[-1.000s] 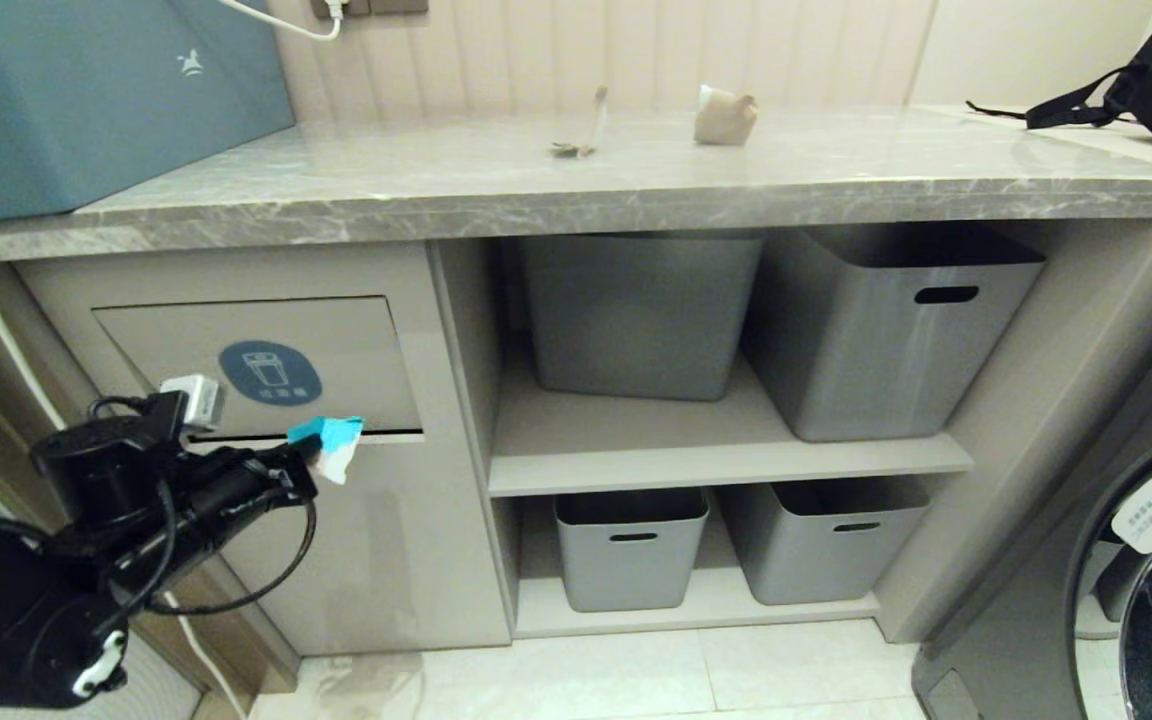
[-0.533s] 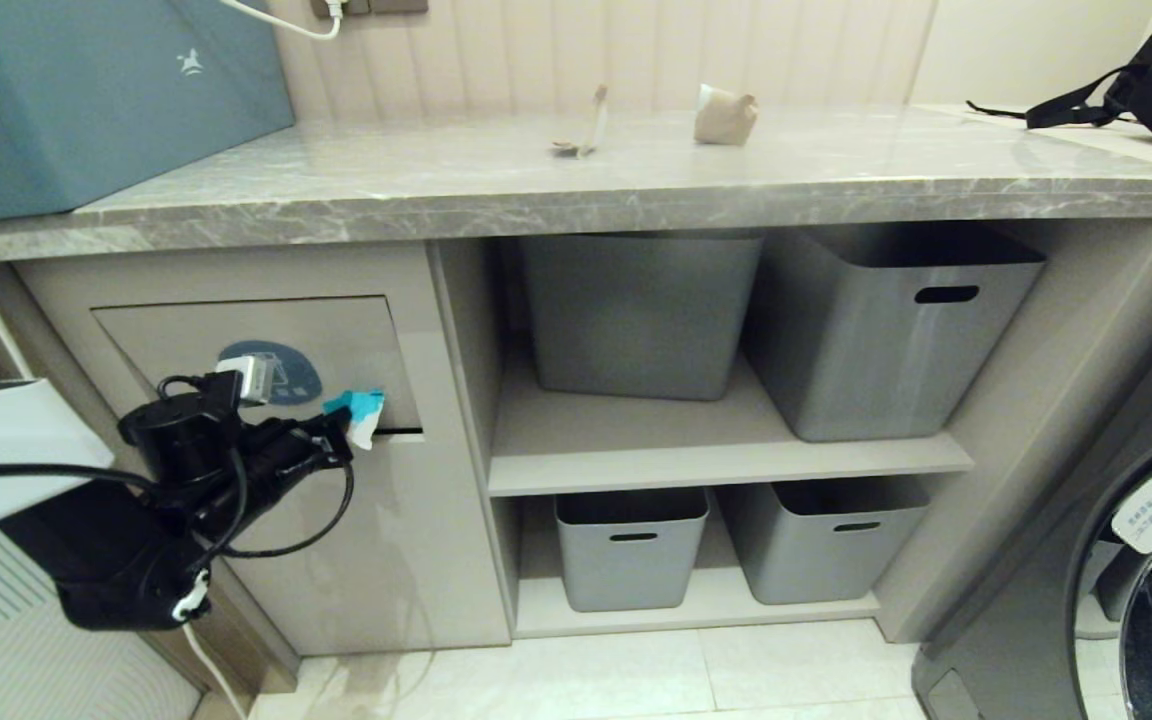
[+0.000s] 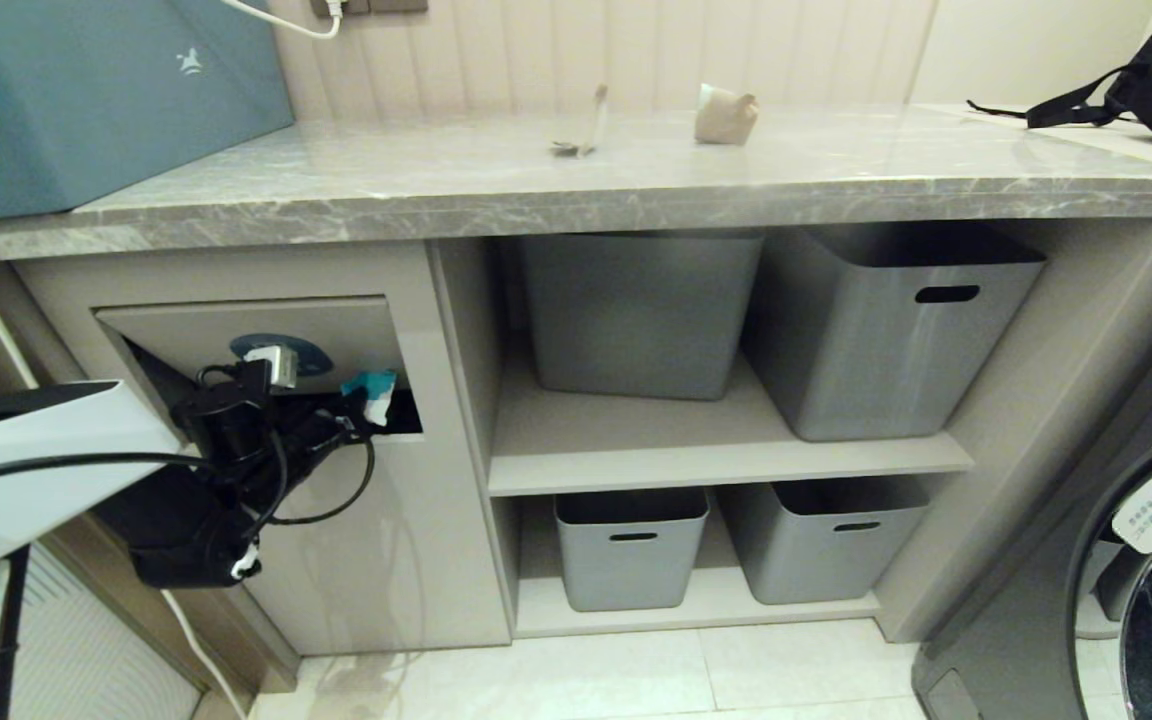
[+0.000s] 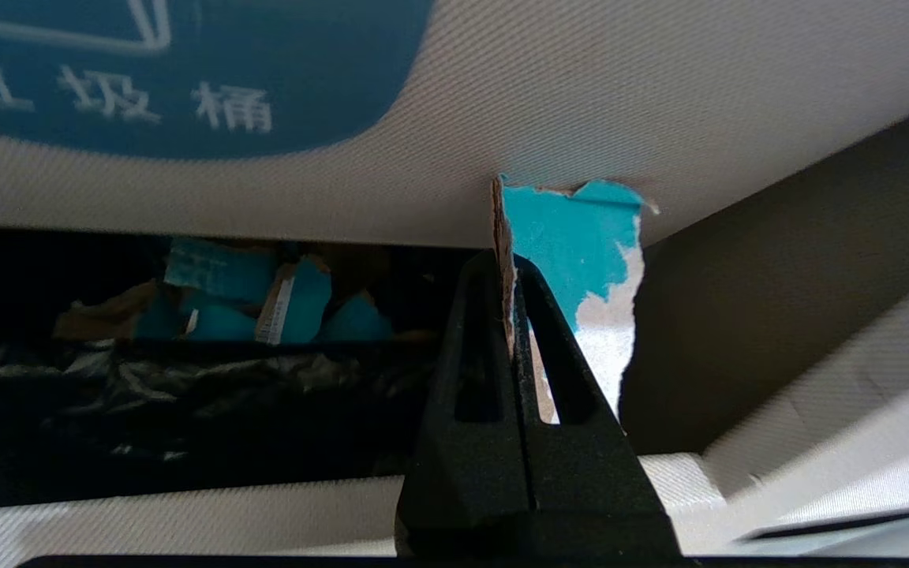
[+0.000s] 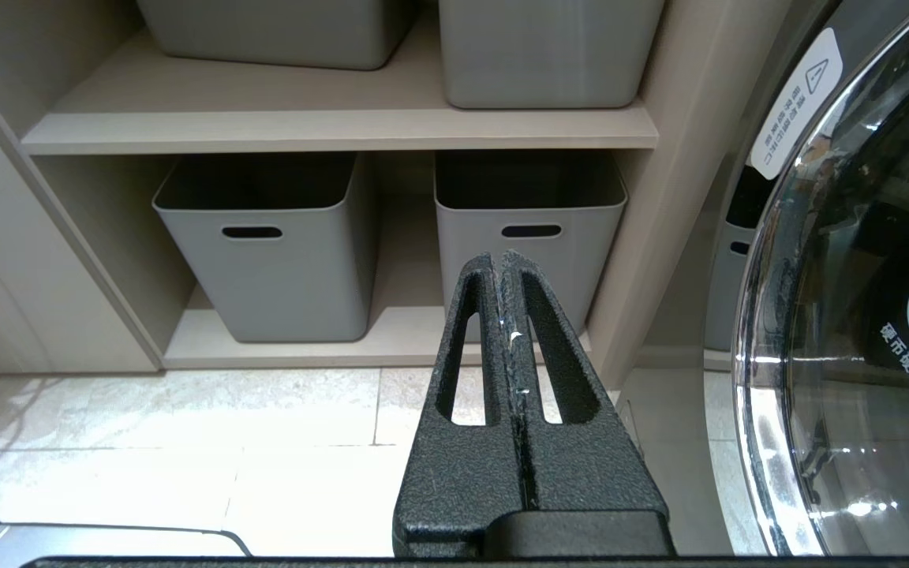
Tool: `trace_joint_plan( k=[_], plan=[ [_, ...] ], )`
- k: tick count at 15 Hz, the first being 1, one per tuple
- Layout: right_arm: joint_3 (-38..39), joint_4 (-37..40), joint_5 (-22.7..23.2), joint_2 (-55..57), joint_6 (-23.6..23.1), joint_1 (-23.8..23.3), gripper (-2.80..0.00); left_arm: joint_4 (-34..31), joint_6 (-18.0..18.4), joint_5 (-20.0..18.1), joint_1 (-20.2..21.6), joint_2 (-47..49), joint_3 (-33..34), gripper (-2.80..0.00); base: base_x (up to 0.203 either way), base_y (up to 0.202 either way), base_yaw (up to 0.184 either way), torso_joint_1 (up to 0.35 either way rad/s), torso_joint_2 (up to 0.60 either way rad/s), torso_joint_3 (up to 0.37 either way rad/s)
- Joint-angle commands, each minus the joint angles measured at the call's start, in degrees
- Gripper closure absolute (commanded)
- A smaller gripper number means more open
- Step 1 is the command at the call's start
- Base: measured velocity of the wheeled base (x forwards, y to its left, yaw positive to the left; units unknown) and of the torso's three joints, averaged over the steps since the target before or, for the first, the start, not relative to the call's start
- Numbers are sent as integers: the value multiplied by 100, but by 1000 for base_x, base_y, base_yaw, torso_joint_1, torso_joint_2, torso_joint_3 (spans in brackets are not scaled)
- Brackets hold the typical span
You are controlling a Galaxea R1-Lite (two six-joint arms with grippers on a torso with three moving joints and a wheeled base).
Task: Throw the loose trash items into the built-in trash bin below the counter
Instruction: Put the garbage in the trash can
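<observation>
wrapper at bin flap, l gripper clamped on it

you see the turquoise-and-white wrapper (image 4: 581,260) pinched in the left gripper (image 4: 508,268), touching the tilted-in flap (image 3: 196,330) of the built-in trash bin (image 3: 386,560). paper strip (image 3: 596,110) and paper wad (image 3: 726,118) sit on the counter (image 3: 836,170). right gripper (image 5: 504,264) closed, empty, facing grey tubs (image 5: 265,252).

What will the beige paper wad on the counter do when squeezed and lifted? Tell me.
The beige paper wad looks crumpled and creased, so it will probably give and crush somewhat under the jaws rather than resist. For its bulk it is likely very light. Its lumpy shape sits steady on the counter, so it seems unlikely to roll, though a nudge could slide it.
</observation>
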State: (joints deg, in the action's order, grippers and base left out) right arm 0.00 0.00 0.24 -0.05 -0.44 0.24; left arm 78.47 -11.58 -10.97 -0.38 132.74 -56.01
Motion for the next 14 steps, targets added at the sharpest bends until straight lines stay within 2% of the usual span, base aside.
trace_joint_plan(
  k=[1,3,6,10,11,14],
  plan=[
    [0,0,2,5,0,2,0,45,-19,-2,3,129,-79,0,0,0,0,0,0,0],
    [0,0,2,5,0,2,0,39,-20,0,8,179,-162,0,0,0,0,0,0,0],
    [-6,0,2,5,-1,2,0,17,-20,32,174,361,-668,0,0,0,0,0,0,0],
    [0,0,2,5,0,2,0,2,-178,16,266,434,-736,0,0,0,0,0,0,0],
    [0,0,2,5,0,2,0,2,-178,14,266,445,-748,-280,0,0,0,0,0,0],
    [-9,0,2,5,0,2,0,2,-187,16,266,507,-867,-280,0,0,0,0,0,0]
  ],
)
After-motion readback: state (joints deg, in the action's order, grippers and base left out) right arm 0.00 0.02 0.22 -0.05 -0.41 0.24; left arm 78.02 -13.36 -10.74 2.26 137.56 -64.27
